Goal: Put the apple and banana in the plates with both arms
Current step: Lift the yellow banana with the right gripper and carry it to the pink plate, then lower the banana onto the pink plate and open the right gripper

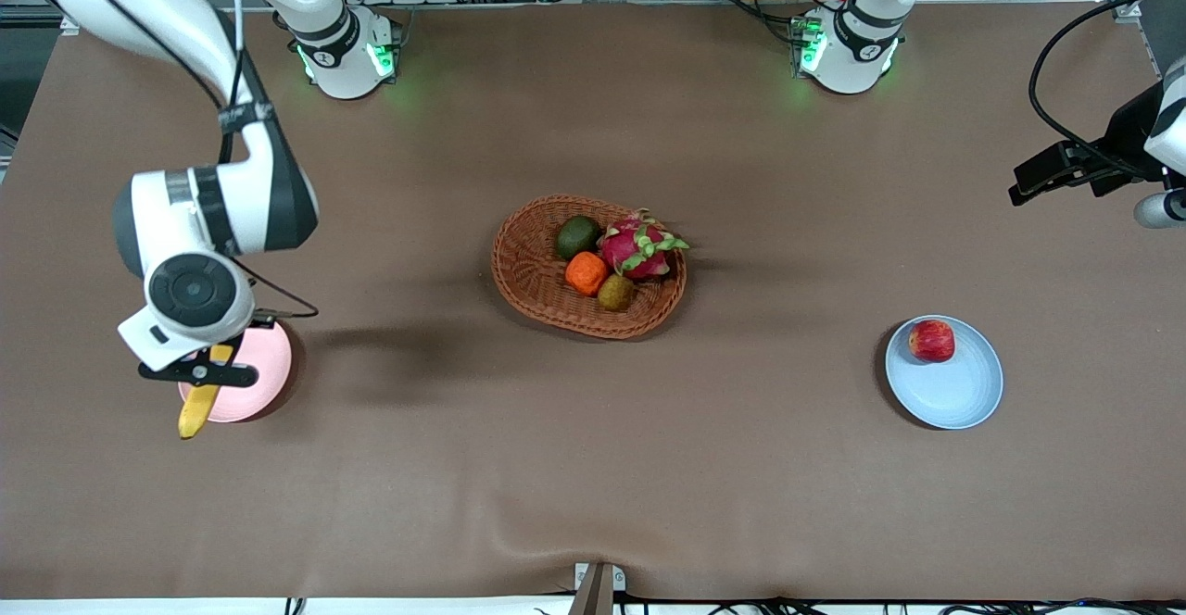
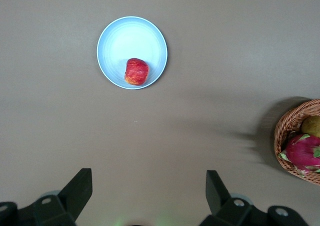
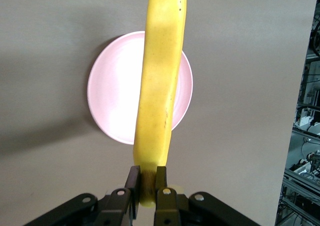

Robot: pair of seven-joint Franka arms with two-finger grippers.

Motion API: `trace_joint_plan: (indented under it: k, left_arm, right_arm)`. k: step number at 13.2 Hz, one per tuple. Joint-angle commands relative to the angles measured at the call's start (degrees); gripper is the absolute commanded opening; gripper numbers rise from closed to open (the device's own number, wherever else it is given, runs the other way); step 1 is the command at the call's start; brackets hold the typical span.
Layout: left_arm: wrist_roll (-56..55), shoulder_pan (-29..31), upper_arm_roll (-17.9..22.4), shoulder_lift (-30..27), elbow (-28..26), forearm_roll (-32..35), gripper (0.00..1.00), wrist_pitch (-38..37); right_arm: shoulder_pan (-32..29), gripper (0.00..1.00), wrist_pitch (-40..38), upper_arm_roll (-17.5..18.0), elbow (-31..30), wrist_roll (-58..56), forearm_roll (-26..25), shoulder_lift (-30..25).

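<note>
My right gripper is shut on one end of the yellow banana and holds it in the air over the pale pink plate. In the right wrist view the fingers clamp the banana, which stretches across the pink plate below. The red apple lies in the light blue plate, close to its rim. My left gripper is open and empty, high over bare table at the left arm's end. Its wrist view shows the apple in the blue plate.
A woven brown basket stands mid-table with a pink dragon fruit, an orange mandarin, a dark green fruit and a brown fruit. Its edge also shows in the left wrist view.
</note>
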Motion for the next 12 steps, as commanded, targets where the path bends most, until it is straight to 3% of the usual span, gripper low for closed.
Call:
trace_joint_plan:
  k: [1,5,8,9,10,11,12]
  left_arm:
    - [-1.1,0.3,-0.6,-0.9,-0.4,1.2,1.0,-0.7]
    - [-0.9,0.3,-1.0,-0.9,-0.4,1.3,1.0,-0.7]
    - [-1.0,0.3,-1.1,-0.9,-0.4,1.3,1.0,-0.9]
    - [-1.0,0.2,-1.1,-0.9,-0.4,1.3,1.0,-0.9]
    - [-1.0,0.2,-1.1,-0.9,-0.4,1.3,1.0,-0.9]
    - [-0.9,0.2,-1.1,-0.8,-0.4,1.3,1.0,-0.9]
    - [-0.9,0.2,-1.0,-0.8,-0.4,1.3,1.0,-0.9]
  right_arm:
    - [-2.7,0.0,0.5,1.4,-0.1,-2.0,-1.7,2.3]
    - [-4.7,0.02,3.0,1.5,-4.8,-4.0,-1.7,2.6]
    - [-6.7,0.11,6.9,1.5,-4.8,-4.0,-1.7,4.0]
    - [-6.6,0.42,6.9,1.5,-4.9,-4.1,-1.7,4.0]
    - [-6.3,0.93,6.6,1.5,-5.1,-4.4,-1.7,3.8]
    - [-6.2,1.0,6.2,1.5,-5.1,-4.4,-1.7,3.7]
    - [-6.0,1.0,5.6,1.7,-5.1,-4.5,-1.7,3.4]
